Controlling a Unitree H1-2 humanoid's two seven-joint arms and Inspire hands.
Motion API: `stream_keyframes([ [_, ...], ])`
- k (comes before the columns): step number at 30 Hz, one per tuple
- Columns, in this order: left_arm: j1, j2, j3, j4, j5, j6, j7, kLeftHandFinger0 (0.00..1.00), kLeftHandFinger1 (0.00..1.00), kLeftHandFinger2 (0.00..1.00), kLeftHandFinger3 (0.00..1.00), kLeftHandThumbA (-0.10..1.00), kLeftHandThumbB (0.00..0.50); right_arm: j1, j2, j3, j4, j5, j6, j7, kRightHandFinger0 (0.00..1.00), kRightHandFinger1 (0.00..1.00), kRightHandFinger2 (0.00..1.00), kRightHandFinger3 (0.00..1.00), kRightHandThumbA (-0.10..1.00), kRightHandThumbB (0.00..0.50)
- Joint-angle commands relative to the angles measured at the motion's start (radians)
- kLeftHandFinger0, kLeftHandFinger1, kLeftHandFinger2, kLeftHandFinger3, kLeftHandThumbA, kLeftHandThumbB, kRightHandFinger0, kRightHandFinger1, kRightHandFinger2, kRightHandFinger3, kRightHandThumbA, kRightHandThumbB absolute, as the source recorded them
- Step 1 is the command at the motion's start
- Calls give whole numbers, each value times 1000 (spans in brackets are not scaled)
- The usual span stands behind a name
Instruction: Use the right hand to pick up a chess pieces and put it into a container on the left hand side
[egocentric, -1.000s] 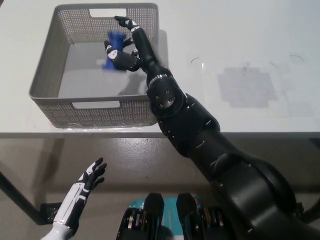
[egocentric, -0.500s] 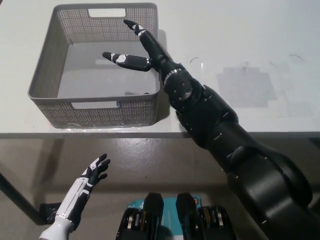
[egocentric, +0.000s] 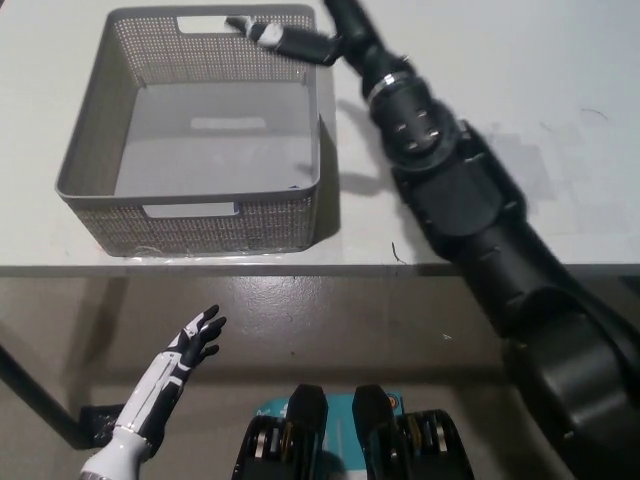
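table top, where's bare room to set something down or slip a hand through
Bare table runs right of the basket, beyond the right arm. The basket floor shows nothing. Crowded: the basket's far right rim, under the open right hand. Left hand is held in front of the table.

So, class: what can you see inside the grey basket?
The basket's visible floor is bare grey; no chess piece shows. The near wall hides the front strip of floor, and the right hand hangs over the far rim.

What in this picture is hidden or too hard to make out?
- Right robot hand, head view: part of it is cut off by the top edge.
- Inside of the basket: no chess piece shows; the near wall hides the floor's front strip.
- Left robot hand: small, low, in front of the table.
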Motion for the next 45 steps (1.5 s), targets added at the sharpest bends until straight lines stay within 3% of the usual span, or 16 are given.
stream_keyframes([
  [1, 6, 16, -3, -20, -27, -51, -31, 1000, 1000, 1000, 1000, 1000, 187, 33, -70, -87, -329, 78, 82, 44, 1000, 1000, 1000, 1000, 967, 384],
  [4, 28, -1, 5, -19, -29, -58, -14, 1000, 1000, 1000, 1000, 1000, 191, 107, -96, -101, -486, 65, 117, 52, 1000, 1000, 1000, 1000, 1000, 352],
  [10, 75, -26, 15, -32, -29, -56, 10, 1000, 1000, 1000, 1000, 1000, 178, 279, -106, -138, -760, 100, 169, 69, 1000, 1000, 1000, 1000, 1000, 338],
  [18, 106, -50, 35, -13, -40, -68, 25, 1000, 1000, 1000, 1000, 1000, 184, 648, -137, -158, -1032, 148, 98, 84, 1000, 1000, 1000, 1000, 960, 286],
  [21, 112, -59, 41, -15, -37, -65, 32, 1000, 1000, 1000, 1000, 1000, 183, 781, -142, -168, -1073, 194, 78, 92, 1000, 1000, 1000, 1000, 976, 323],
  [25, 113, -56, 48, -12, -24, -83, 33, 1000, 1000, 1000, 1000, 1000, 140, 952, -152, -163, -1070, 210, 16, 108, 1000, 1000, 1000, 1000, 974, 262],
  [28, 145, -51, 54, -9, -34, -106, 20, 1000, 1000, 1000, 1000, 1000, 154, 1085, -155, -156, -1076, 212, -12, 117, 1000, 1000, 1000, 1000, 968, 237],
  [31, 224, -48, 47, -26, -41, -137, 2, 1000, 1000, 1000, 1000, 1000, 154, 1255, -142, -135, -1084, 256, -32, 134, 1000, 1000, 1000, 1000, 945, 263],
  [34, 236, -54, 43, -38, -39, -121, 4, 1000, 1000, 1000, 1000, 1000, 170, 1294, -138, -118, -1035, 275, -80, 156, 1000, 1000, 1000, 1000, 911, 247],
  [40, 160, -66, 55, -17, -42, -119, 17, 1000, 1000, 1000, 1000, 1000, 168, 1280, -139, -132, -960, 287, -64, 164, 1000, 1000, 1000, 1000, 910, 289],
  [44, 141, -71, 64, -12, -41, -114, 21, 1000, 1000, 1000, 1000, 1000, 168, 1300, -143, -140, -906, 304, -95, 174, 1000, 1000, 1000, 1000, 882, 239],
  [45, 136, -70, 65, -7, -41, -117, 20, 1000, 1000, 1000, 1000, 1000, 163, 1306, -146, -142, -903, 309, -92, 177, 1000, 1000, 1000, 1000, 882, 250],
])
